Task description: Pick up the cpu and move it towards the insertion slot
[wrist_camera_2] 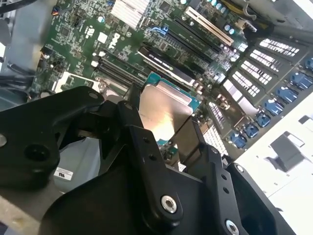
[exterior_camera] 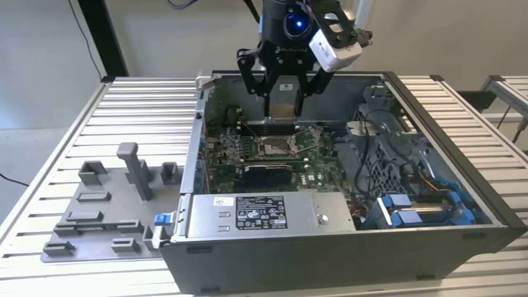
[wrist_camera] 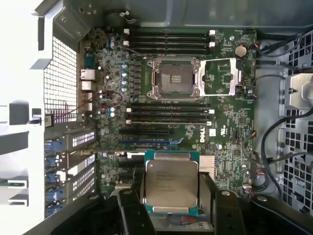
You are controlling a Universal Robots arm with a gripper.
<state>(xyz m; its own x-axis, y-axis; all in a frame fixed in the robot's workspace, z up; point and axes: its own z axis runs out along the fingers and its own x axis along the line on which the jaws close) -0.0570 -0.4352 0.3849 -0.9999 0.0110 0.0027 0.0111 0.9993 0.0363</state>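
The gripper [wrist_camera: 171, 196] pinches the cpu [wrist_camera: 171, 185] by its edges above the green circuit board [wrist_camera: 230, 127].

even, bright indoor light; white glare blows out both wrist views' edges; close claw [wrist_camera_2: 168, 132] links look soft.

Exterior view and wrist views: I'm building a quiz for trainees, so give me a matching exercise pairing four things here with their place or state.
Things:
1. cpu
2. insertion slot
3. grey fixture tray
4. gripper

Places or states:
A. on the slatted table, outside the computer case
B. open frame on the green board, centre bare
C. shut on the chip
D. held above the board

Pairs: 1-D, 2-B, 3-A, 4-C
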